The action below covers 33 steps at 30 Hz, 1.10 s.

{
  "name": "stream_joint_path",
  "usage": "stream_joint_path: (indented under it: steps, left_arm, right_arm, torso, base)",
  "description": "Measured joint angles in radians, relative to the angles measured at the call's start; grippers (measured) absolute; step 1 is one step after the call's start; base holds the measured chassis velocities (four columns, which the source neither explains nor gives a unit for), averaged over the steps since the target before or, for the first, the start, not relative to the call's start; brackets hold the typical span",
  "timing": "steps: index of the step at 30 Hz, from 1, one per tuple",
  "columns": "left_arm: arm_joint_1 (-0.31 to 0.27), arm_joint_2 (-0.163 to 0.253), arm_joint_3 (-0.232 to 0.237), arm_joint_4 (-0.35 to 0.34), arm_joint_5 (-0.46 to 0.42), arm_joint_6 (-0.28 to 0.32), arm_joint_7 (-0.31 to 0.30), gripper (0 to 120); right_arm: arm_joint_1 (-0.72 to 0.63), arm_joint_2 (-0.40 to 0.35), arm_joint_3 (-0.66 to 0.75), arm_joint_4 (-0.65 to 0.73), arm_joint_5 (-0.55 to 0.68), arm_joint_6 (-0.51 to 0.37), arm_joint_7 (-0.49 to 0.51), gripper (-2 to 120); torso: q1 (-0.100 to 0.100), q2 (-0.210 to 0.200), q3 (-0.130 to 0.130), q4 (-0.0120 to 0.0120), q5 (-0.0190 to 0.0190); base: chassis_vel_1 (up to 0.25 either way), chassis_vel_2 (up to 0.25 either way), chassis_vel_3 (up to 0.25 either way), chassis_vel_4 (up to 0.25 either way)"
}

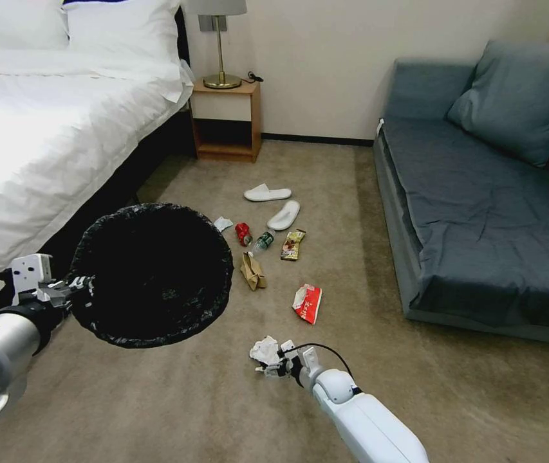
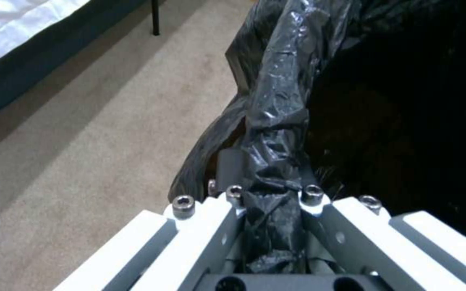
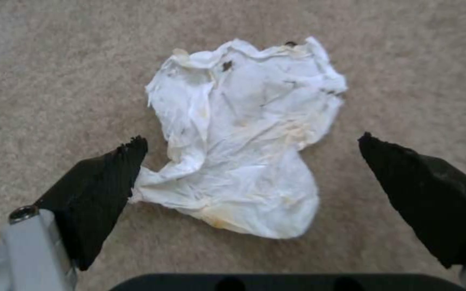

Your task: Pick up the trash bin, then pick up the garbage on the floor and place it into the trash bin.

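The left gripper point(image 1: 80, 283) is clamped on the rim of the round bin lined with a crinkled black bag point(image 1: 152, 276), holding it up beside the white bed point(image 1: 42, 128). The right gripper point(image 3: 252, 141) is spread wide around a crumpled white tissue point(image 3: 244, 137) lying on the tan carpet point(image 1: 190, 399).

Head high; wrist cameras close.

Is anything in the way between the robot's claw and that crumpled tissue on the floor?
No, nothing visible. The right claw is open right over the tissue, one finger on each side, with only bare carpet around. The left claw holds the trash bin up nearby.
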<state>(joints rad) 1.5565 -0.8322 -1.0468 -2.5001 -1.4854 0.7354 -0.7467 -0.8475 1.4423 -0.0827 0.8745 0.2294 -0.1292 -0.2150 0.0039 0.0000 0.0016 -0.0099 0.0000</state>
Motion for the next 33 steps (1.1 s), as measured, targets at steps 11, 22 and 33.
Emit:
stream_joint_path:
  steps: [11,22,33]
  left_arm:
    - [0.006,-0.006,0.000,0.000,0.002,0.000,-0.004,2]
    - [0.015,-0.013,-0.005,0.000,0.005,0.000,-0.005,2]
    - [0.013,-0.016,-0.004,0.000,0.005,0.000,-0.005,2]
  right_arm:
    - [0.041,0.065,0.024,-0.117,-0.057,0.029,-0.017,100]
    - [0.053,0.069,0.036,-0.134,-0.060,0.032,-0.030,89]
    - [0.046,0.066,0.039,-0.131,-0.056,0.032,-0.016,54]
  torso:
    - [0.000,0.000,0.000,-0.0002,-0.0002]
    - [0.000,0.000,0.000,-0.0002,-0.0001]
    - [0.000,0.000,0.000,-0.0009,-0.0006]
  base:
    - [0.000,0.000,0.000,0.000]
    - [0.000,0.000,0.000,0.000]
    - [0.000,0.000,0.000,0.000]
